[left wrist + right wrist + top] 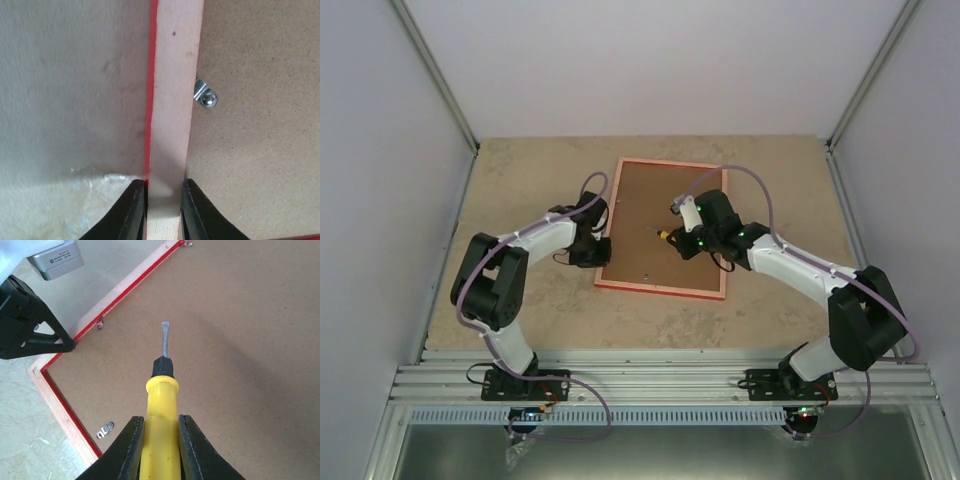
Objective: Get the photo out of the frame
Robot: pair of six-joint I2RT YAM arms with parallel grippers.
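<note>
The left jaws clench the frame (172, 100) by its rail, probably to steady it. The right jaws grasp a screwdriver (160, 395), probably for the clips (105, 430).

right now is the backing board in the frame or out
In. The brown backing board lies inside the frame, a metal clip over its edge.

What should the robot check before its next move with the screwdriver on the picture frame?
1. Hold of the left gripper on the frame rail: ok.
2. Hold of the right gripper on the screwdriver: ok.
3. Blade at a clip: not ok, it points at bare backing board.
4. Clips turned off the board: not ok, the one near the left gripper sits on it.
5. Photo free: cannot tell, the board hides it.
</note>
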